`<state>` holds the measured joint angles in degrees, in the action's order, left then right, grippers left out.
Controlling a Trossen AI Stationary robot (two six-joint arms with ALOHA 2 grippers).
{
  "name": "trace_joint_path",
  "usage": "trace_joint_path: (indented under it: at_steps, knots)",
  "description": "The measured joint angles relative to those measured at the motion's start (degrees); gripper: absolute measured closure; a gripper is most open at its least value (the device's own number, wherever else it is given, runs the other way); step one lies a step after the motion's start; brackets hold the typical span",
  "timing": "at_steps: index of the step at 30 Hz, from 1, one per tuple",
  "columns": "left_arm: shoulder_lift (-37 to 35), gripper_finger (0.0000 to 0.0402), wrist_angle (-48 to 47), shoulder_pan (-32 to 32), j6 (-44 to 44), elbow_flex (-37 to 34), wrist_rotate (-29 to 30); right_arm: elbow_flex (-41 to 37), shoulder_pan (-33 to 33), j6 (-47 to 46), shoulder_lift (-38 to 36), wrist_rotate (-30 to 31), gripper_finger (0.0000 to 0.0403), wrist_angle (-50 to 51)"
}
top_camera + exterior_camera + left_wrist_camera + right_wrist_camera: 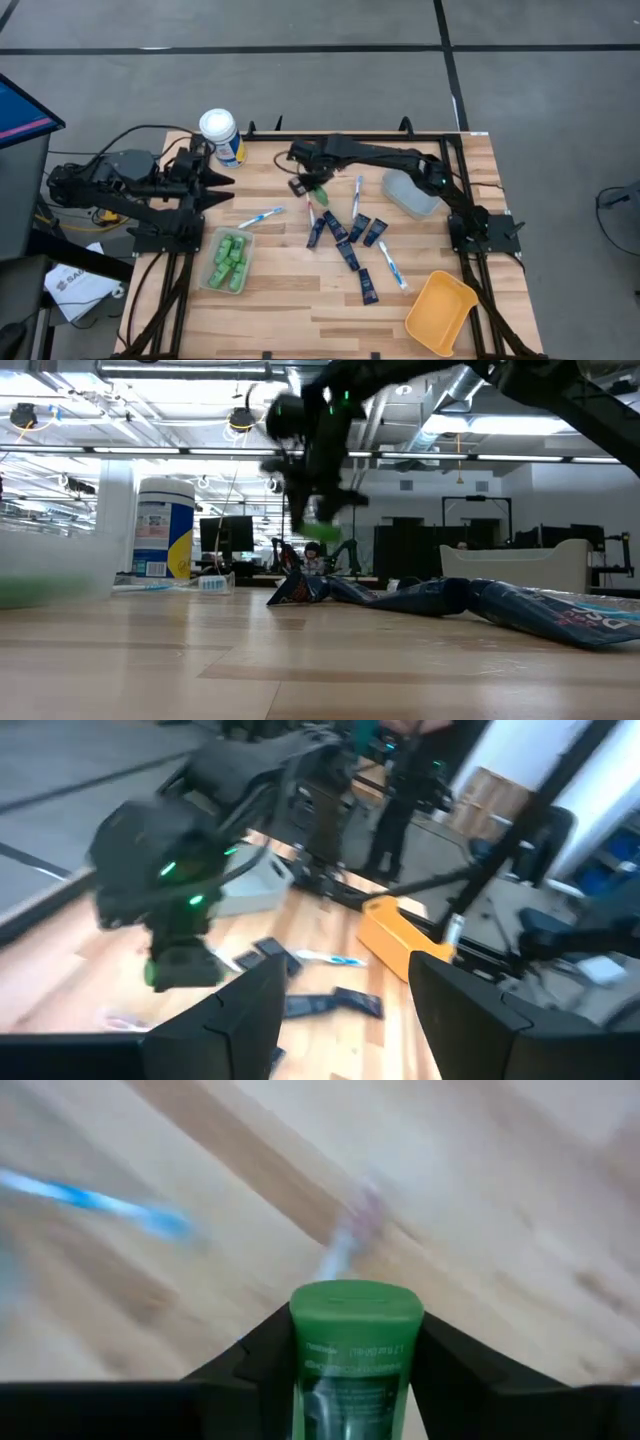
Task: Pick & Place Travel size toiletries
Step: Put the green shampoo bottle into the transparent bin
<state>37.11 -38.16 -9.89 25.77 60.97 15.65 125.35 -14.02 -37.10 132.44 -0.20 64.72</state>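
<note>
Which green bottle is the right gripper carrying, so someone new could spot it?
Follow the right arm from the table's right side to the far middle of the wooden table. The right gripper is shut on a green bottle there. Unlike the green bottles in the clear tray, it is off the table, beside the navy tubes.

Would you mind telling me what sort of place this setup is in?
Probably a robotics lab in an open-plan workspace: the wooden table carries two arms on frames, and the low view shows strip lights on an exposed ceiling above desks with monitors.

Some legible text in view.
</note>
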Motion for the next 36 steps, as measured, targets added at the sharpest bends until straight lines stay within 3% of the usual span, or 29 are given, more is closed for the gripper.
trace_joint_path:
  at_steps: [4,9,12,17,20,26,30,36]
  knots:
    - [0.0,0.0192,0.0,0.0,0.0,0.0,4.6,9.7,1.1,2.5,-0.7,0.0,0.0260,-2.3]
    - [0.0,0.0192,0.0,0.0,1.4,0.0,6.8,3.7,2.1,3.0,-10.3,-1.6,0.0251,-19.7]
    - [0.1,0.0188,0.6,0.0,1.8,-0.3,7.4,3.8,2.3,5.6,-14.5,-1.3,0.0249,-24.3]
    - [-0.7,0.0169,10.8,1.2,2.2,-8.4,8.5,3.6,3.9,9.6,-18.9,-1.3,0.0254,-30.1]
    - [-0.5,0.0159,24.8,3.2,1.6,-16.3,5.0,3.7,5.5,12.5,-20.4,-1.3,0.0251,-34.8]
    - [3.1,0.0151,57.4,10.2,3.0,-29.5,-7.8,3.6,8.7,15.2,-20.4,-1.7,0.0245,-39.8]
    - [6.9,0.0152,67.8,12.7,2.7,-31.5,-13.9,3.7,9.9,15.2,-19.9,-3.0,0.0249,-40.3]
    - [11.7,0.0149,73.7,13.4,1.2,-31.7,-17.9,3.6,11.1,15.2,-19.7,-3.2,0.0242,-39.3]
